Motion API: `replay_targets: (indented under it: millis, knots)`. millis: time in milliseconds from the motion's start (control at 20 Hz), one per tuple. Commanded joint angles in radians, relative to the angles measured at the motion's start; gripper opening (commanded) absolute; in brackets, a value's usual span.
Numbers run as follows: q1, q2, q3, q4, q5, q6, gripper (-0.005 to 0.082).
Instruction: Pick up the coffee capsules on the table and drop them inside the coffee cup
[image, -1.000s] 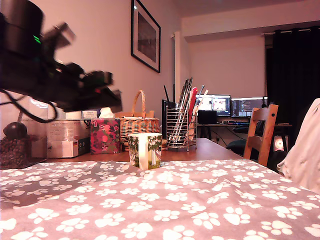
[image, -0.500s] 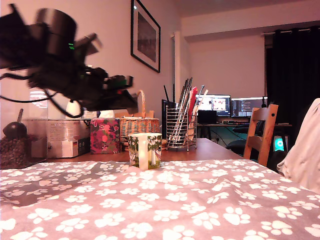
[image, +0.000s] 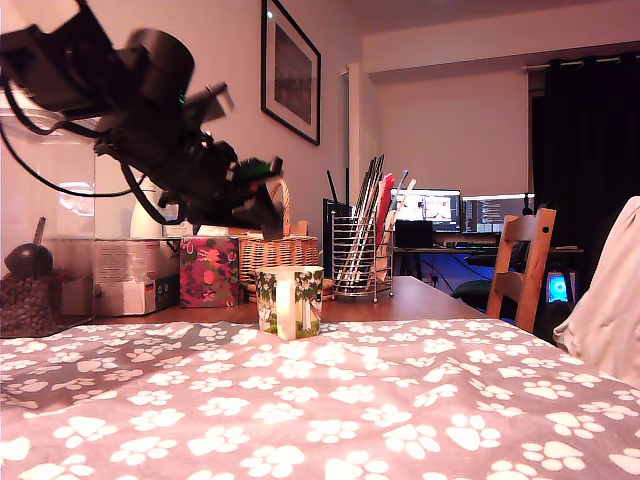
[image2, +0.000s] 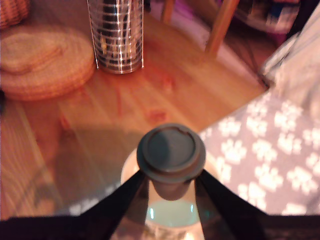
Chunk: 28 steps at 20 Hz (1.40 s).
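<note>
In the wrist view my gripper (image2: 171, 176) is shut on the dark brown coffee capsule (image2: 171, 149), whose flat round end faces the camera. Directly below it lies the open mouth of the cream-white coffee cup (image2: 128, 169). In the exterior view the cup (image: 290, 300), printed with green trees, stands at the far edge of the paw-print cloth (image: 350, 410). There the gripper (image: 265, 205) hangs above the cup and slightly to its left, blurred by motion. The capsule cannot be made out in that view. The blue capsule is out of view.
A wicker basket (image: 275, 250), a wire utensil holder (image: 362, 255) and a floral box (image: 209, 270) stand behind the cup on the wooden table. A wooden chair (image: 527, 262) is at the exterior view's right. A woven mat (image2: 45, 62) lies beside the holder (image2: 116, 35).
The arm has swung from the exterior view's left edge toward the right, bringing the gripper to a spot over the cup. The cup has stayed put.
</note>
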<state>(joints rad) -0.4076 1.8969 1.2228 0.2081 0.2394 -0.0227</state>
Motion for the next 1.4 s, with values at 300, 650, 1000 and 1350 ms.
replay_targets:
  millis: [300,650,1000,1350]
  knots:
    - [0.002,0.127,0.23,-0.275,0.004,0.043,0.0141]
    - [0.001,0.19,0.325,-0.426,0.019,0.049,0.0141]
    - [-0.001,0.192,0.332,-0.423,0.019,0.05,0.0143]
    - [-0.001,0.192,0.332,-0.426,0.018,0.05,0.0205]
